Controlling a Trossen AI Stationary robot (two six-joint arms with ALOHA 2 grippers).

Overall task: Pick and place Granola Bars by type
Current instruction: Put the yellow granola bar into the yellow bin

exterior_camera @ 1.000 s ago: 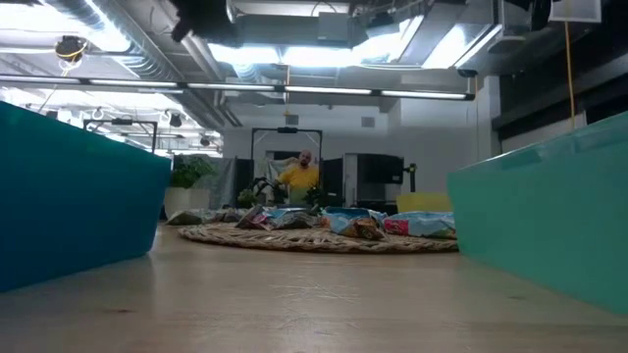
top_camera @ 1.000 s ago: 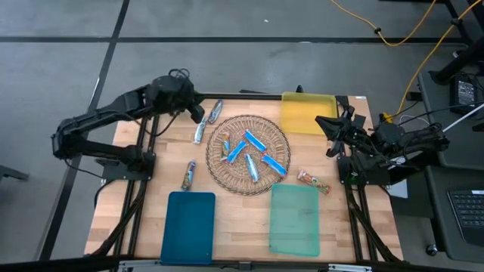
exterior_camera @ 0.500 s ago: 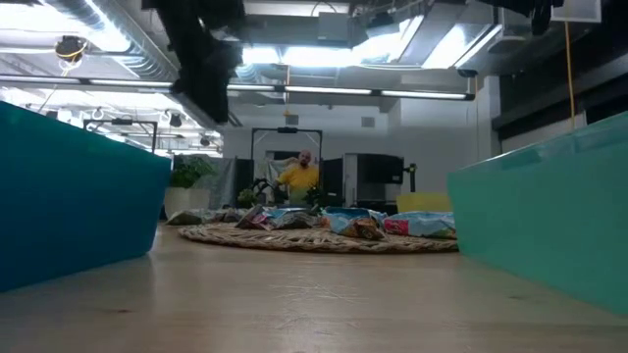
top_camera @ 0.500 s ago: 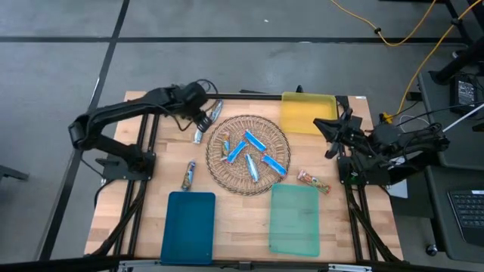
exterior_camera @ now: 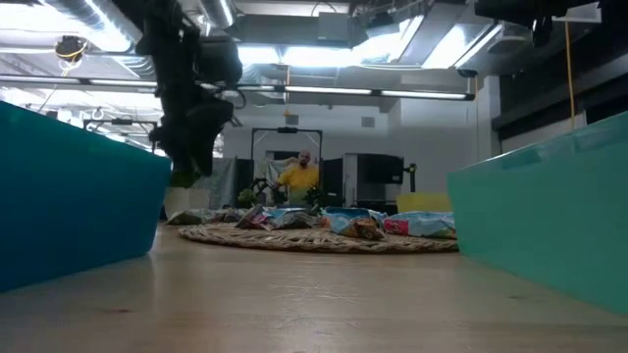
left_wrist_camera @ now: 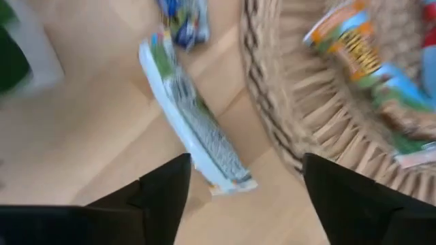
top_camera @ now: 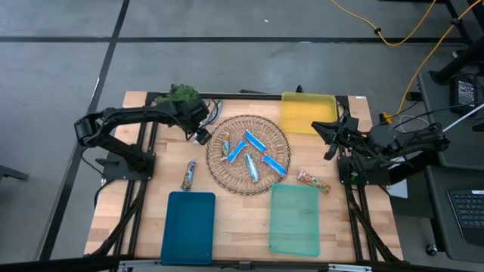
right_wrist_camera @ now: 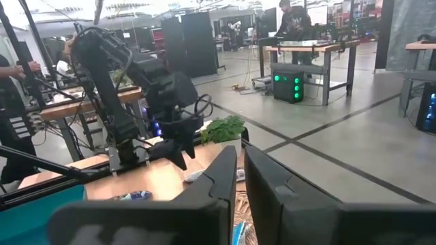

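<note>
Silvery bar lies on the tabletop just beside the wicker mat, the left hand hanging over it, fingers spread wide. Other bars, blurred, seem piled on the mat. Right hand waits pinched shut by the yellow tray

A round wicker tray sits mid-table. 3 flat trays surround it: yellow at the far right, blue near left, green near right. A leafy green plant stands in a white pot at the far left edge. A yellow cable crosses the floor.
</note>
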